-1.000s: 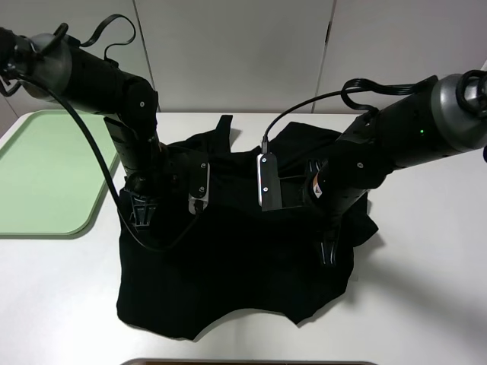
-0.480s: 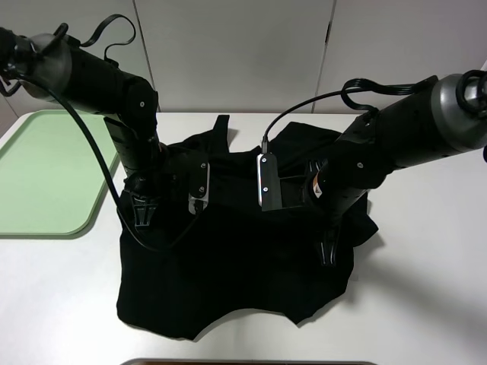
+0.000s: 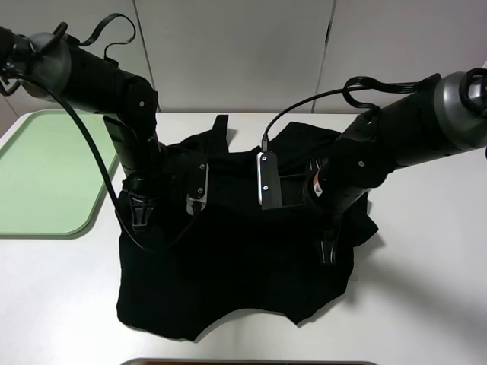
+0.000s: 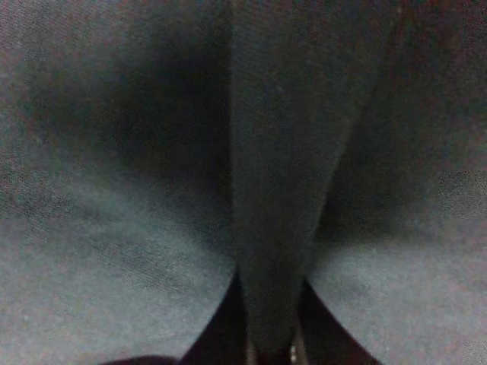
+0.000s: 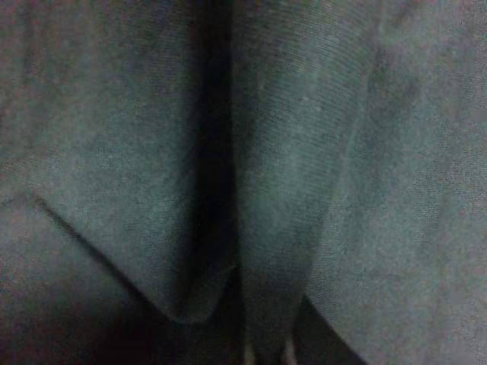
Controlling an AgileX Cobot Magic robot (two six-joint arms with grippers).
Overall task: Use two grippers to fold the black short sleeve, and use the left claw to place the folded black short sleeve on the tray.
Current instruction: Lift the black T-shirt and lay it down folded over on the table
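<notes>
The black short sleeve [image 3: 228,266] lies spread and rumpled on the white table in the exterior view. My left gripper [image 3: 141,213] pinches its left edge, and my right gripper [image 3: 329,247] its right side. Black cloth fills the left wrist view, where a raised ridge of fabric [image 4: 281,190] runs into the shut left gripper [image 4: 270,353]. A similar pinched fold [image 5: 281,213] in the right wrist view ends in the shut right gripper [image 5: 266,351]. The pale green tray [image 3: 38,175] sits empty at the far left, apart from the shirt.
The white table [image 3: 426,289] shows bare surface to the right of and in front of the shirt. Light wall panels [image 3: 243,46] stand behind. A dark edge [image 3: 251,363] runs along the table's front. Both arms' cables hang over the shirt.
The left gripper has closed on the shirt's left edge. The right arm and the shirt have hardly moved.
</notes>
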